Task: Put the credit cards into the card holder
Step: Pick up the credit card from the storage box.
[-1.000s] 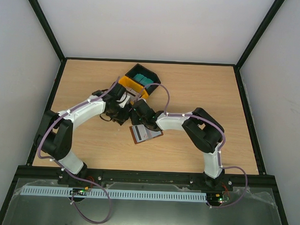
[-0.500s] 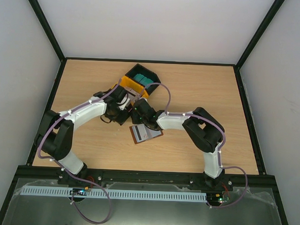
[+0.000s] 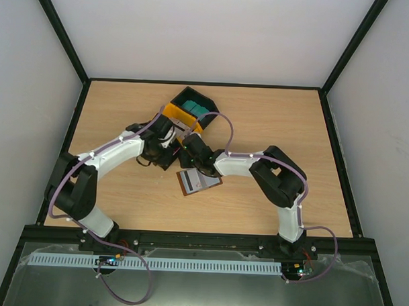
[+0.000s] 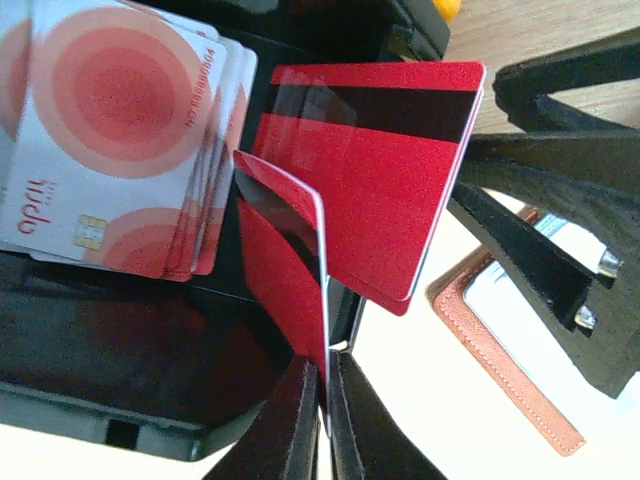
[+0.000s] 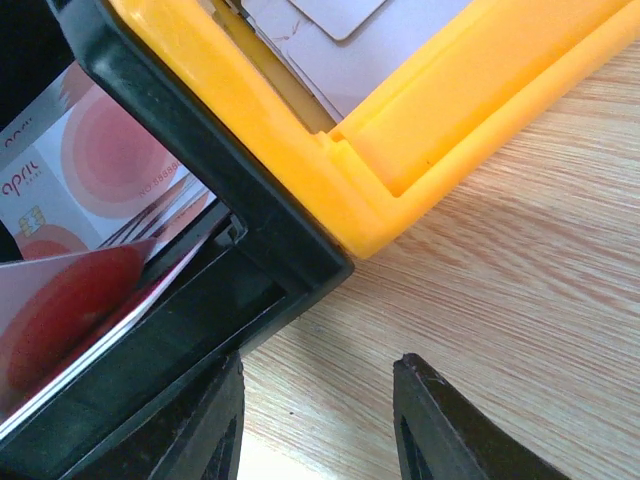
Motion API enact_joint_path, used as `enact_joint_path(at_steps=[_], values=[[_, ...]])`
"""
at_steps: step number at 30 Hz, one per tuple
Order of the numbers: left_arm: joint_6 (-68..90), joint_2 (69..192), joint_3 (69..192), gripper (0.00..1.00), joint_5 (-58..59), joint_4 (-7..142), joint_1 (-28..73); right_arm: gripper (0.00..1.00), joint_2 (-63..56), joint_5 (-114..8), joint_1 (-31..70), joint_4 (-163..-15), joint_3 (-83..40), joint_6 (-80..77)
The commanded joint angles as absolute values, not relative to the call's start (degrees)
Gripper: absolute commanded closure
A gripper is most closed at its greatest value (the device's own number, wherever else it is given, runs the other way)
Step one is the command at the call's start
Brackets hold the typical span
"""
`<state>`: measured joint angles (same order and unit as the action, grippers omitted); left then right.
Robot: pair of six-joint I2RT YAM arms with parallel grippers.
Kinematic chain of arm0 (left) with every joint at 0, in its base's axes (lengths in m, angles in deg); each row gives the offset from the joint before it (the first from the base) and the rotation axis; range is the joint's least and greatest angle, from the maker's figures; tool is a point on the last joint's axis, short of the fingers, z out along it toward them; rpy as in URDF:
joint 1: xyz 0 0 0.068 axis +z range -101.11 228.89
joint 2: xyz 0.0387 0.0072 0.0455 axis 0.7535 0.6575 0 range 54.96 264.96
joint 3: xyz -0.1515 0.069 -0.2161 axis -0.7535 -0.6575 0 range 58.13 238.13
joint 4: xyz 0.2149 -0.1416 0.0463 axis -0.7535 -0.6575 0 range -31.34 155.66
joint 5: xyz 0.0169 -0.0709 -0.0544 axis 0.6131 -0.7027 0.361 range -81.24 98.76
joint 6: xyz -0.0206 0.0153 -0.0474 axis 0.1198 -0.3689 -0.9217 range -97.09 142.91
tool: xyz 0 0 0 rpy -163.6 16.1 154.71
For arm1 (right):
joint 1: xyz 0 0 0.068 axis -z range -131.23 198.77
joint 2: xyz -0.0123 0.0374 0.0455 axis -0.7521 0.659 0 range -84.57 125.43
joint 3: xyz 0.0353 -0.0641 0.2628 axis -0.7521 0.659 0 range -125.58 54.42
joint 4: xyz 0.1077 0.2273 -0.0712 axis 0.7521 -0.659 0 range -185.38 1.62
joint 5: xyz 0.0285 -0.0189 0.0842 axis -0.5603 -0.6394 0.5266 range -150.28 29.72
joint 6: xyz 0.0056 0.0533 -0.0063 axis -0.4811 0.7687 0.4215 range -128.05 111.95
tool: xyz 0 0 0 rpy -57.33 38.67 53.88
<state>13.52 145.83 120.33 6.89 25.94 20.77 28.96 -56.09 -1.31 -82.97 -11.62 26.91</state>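
In the left wrist view my left gripper (image 4: 328, 365) is shut on the lower edge of a red credit card (image 4: 285, 265), held edge-on over a black bin (image 4: 120, 400). A second red card with a black stripe (image 4: 375, 170) leans in that bin beside a stack of white cards with red circles (image 4: 120, 130). The brown card holder (image 4: 505, 355) lies to the right; in the top view it lies open on the table (image 3: 198, 181) with a grey card in it. My right gripper (image 5: 320, 375) is open and empty over bare wood at the bin's corner.
A yellow bin (image 5: 470, 90) with grey cards (image 5: 330, 30) stands against the black bin (image 5: 230, 210). Another black bin with teal cards (image 3: 193, 105) stands behind it. Both arms meet close together at the table's middle (image 3: 181, 149).
Both arms have barely shifted; the left gripper has closed on the red card at the bin and the card holder has not moved.
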Motion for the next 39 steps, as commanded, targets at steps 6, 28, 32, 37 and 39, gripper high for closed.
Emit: enact_joint_path(at_steps=[6,28,32,37,39], values=[[12.3,143.3,123.8,0.97,11.6,23.6,20.7,0.59,26.3,-53.9,-0.9,-82.4,-12.5,26.7],[1.8,128.9,125.9,0.97,23.4,27.4,26.9,0.59,30.7,-50.3,-1.0,-82.0,-22.6,27.4],[1.9,127.1,125.6,0.97,21.1,28.6,27.0,0.61,35.3,-49.3,-1.0,-84.6,-28.9,27.8],[3.2,125.2,125.3,0.97,16.1,29.8,26.9,0.59,29.7,-50.7,-0.9,-80.8,-24.6,27.1],[3.4,124.2,125.1,0.97,15.0,30.6,27.0,0.58,28.1,-50.2,-0.6,-80.7,-23.6,26.6]])
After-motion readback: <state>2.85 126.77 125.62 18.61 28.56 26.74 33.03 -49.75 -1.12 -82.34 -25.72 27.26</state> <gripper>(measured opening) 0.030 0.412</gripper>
